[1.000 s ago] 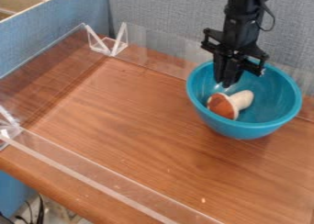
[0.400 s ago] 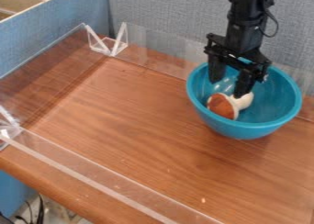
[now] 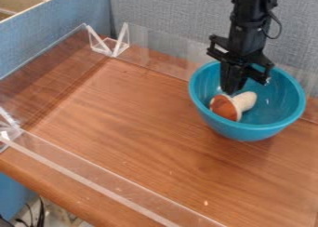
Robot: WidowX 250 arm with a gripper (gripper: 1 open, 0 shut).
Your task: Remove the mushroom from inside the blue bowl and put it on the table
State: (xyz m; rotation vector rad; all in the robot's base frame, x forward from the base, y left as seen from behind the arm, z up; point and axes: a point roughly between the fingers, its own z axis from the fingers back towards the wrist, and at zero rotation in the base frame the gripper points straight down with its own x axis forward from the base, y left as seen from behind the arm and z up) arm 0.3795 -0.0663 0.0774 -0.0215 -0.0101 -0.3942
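The mushroom (image 3: 228, 105) lies on its side inside the blue bowl (image 3: 267, 128), orange-brown cap to the left and white stem to the right. The bowl stands at the right end of the wood-grain table (image 3: 125, 128). My black gripper (image 3: 235, 85) hangs straight down into the bowl, its fingers pressed together and shut. The tips are just above and behind the mushroom. Nothing shows between the fingers, and I cannot tell whether they touch the mushroom.
Low clear acrylic walls (image 3: 74, 170) edge the table at the front and left. A clear triangular bracket (image 3: 112, 41) stands at the back corner. A blue partition (image 3: 162, 17) rises behind the table, with a pale wooden shelf (image 3: 32, 3) at the upper left.
The gripper was shut a second ago, spread its fingers wide over the mushroom, and has now shut again. The mushroom lies in the same spot in the bowl.
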